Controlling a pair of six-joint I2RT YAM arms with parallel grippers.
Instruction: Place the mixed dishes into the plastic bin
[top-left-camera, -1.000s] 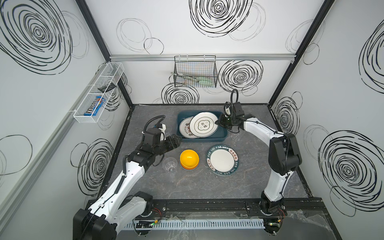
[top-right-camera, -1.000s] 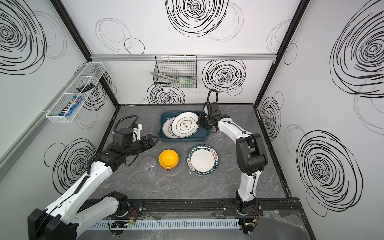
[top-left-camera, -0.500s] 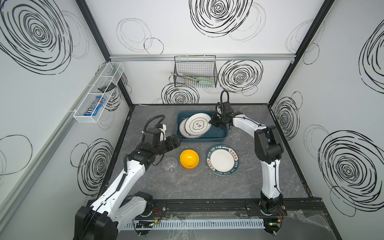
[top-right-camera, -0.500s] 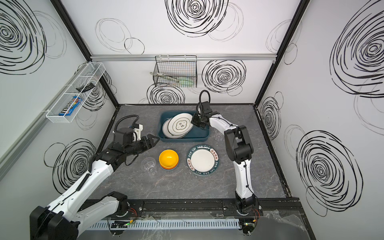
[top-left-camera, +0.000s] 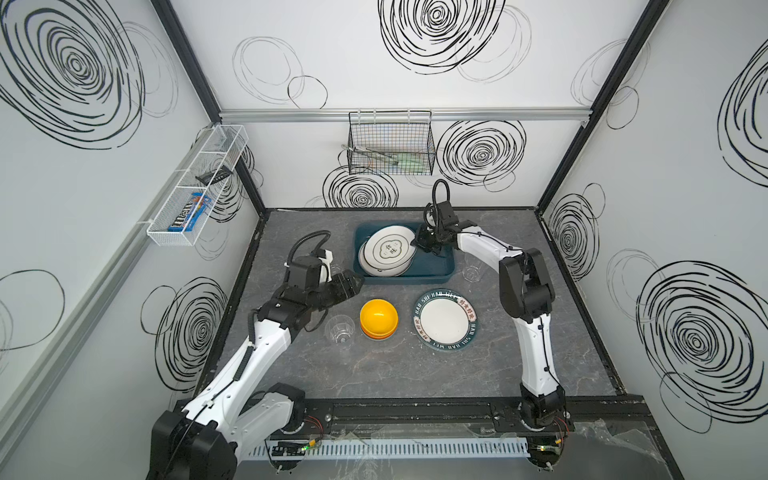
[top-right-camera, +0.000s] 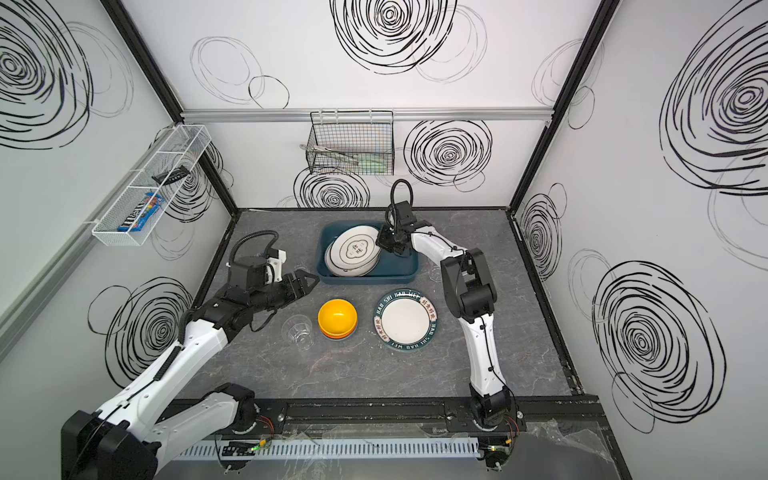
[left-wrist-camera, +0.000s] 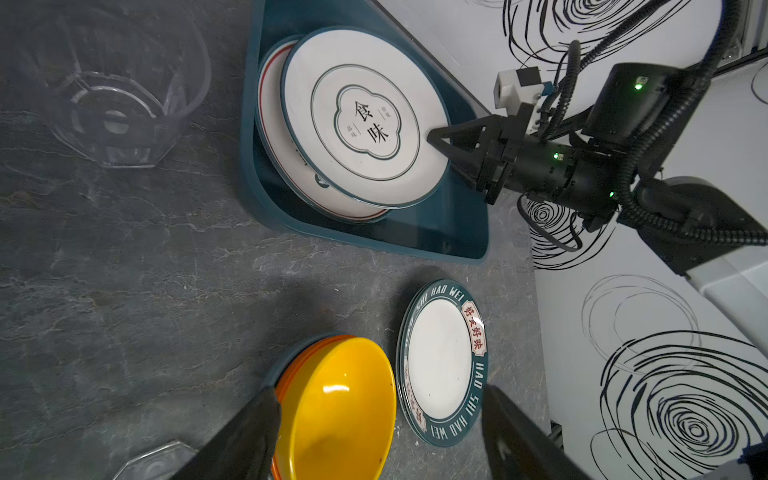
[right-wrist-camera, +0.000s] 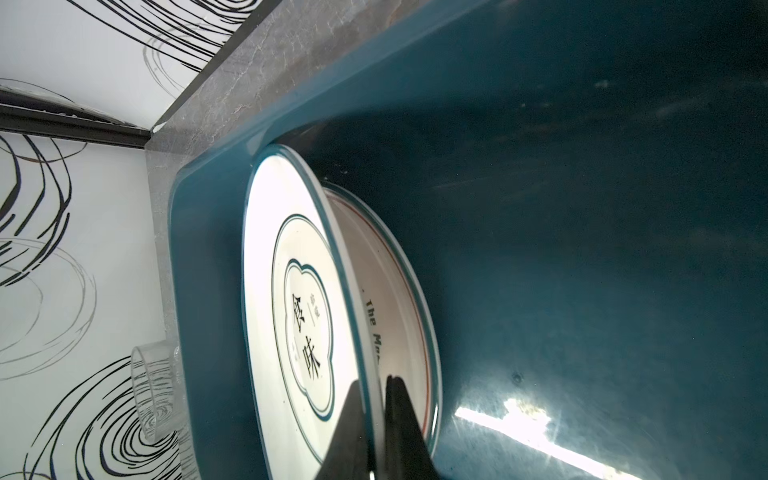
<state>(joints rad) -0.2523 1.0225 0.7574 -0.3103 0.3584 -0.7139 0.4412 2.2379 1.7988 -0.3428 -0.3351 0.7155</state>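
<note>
Right claw (top-left-camera: 417, 243) pinches the printed plate (top-left-camera: 388, 250) at its 3 o'clock rim to stack it in the bin (top-left-camera: 434, 271); left claw (top-left-camera: 356, 281) hangs open.

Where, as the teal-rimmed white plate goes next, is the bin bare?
The dark teal plastic bin is bare in its right half, between the stacked white plates and right wall, though the right hand grips the top plate's rim. Its left half is crowded.

At the frame's lower edge, the rim of a tilted white plate (right-wrist-camera: 299, 291) with Chinese characters is pinched by the right claw (right-wrist-camera: 372, 380). A red-lined lettered plate (right-wrist-camera: 399, 291) is overlapped beneath it inside the teal plastic bin (right-wrist-camera: 582, 208). A clear tumbler (right-wrist-camera: 153, 390) is seen at lower left, outside the bin wall.
</note>
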